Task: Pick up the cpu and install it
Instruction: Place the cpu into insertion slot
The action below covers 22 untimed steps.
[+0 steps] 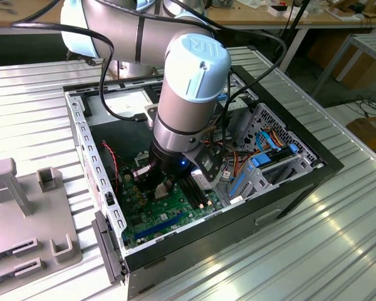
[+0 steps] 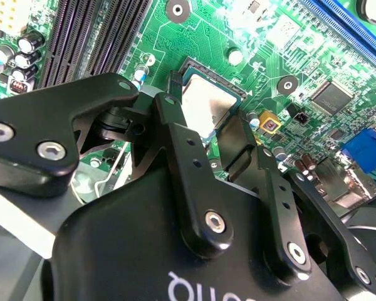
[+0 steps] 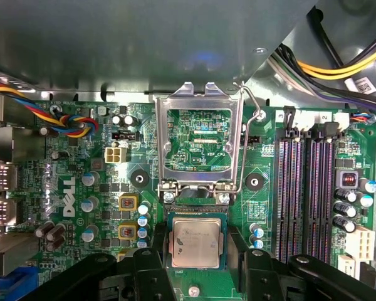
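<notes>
The cpu [image 3: 196, 241], a small square chip with a dull silvery top, lies flat in the socket on the green motherboard [image 3: 81, 188]. My gripper [image 3: 197, 252] straddles it, one black finger [image 3: 158, 254] against each of two opposite edges. The second wrist view shows the same: the cpu [image 2: 207, 103] sits between the fingers [image 2: 172, 119] of my gripper [image 2: 207, 116]. The hinged metal socket frame [image 3: 163, 138] stands flipped open beside the chip. In the exterior view my gripper [image 1: 156, 188] reaches down into the open computer case [image 1: 288, 188], onto the motherboard [image 1: 150, 216].
Long black memory slots [image 3: 301, 194] run close beside the socket, with capacitors around it. Coloured cables [image 3: 69, 119] cross one corner of the board. A drive cage with blue parts [image 1: 263, 163] fills the case's side at the exterior view's right. A grey fixture [image 1: 25, 207] stands outside, at its left.
</notes>
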Each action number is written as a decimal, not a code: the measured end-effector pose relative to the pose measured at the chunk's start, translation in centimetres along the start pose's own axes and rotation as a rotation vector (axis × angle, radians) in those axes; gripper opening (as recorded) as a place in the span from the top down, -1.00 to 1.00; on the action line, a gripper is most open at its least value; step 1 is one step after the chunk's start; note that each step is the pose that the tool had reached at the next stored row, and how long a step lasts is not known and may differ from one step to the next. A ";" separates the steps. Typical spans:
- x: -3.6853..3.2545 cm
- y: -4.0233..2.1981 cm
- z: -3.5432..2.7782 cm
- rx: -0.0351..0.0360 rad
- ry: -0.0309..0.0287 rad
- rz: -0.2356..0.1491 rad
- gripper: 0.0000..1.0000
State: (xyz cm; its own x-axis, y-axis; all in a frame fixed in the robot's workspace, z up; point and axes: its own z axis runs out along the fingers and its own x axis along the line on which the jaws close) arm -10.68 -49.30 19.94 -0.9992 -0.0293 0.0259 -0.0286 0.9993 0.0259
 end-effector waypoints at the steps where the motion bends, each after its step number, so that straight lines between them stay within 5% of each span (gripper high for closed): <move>1: 0.00 0.00 0.02 0.0000 0.0000 0.000 0.05; 22: -0.01 -0.01 0.25 0.0000 0.0000 0.000 0.05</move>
State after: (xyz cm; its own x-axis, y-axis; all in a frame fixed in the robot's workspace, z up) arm -10.68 -49.30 19.69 -0.9992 -0.0293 0.0259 -0.0286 0.9993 0.0259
